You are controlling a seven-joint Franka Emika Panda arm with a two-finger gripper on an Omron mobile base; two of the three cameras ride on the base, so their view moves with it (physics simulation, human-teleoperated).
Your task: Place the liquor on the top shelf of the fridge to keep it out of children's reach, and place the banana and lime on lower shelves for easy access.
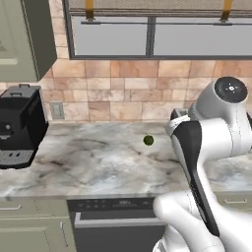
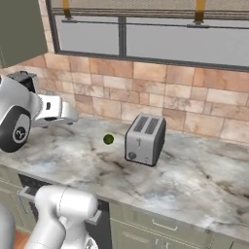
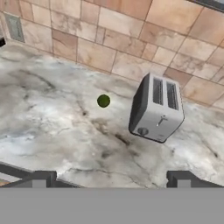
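The lime sits on the marble tabletop, left of the toaster; the end effector hangs wide, empty, nearer.

A small round dark green lime sits alone on the grey-veined marble table, well apart from the boxy black coffee machine at the far left, with the white arm rising at right.
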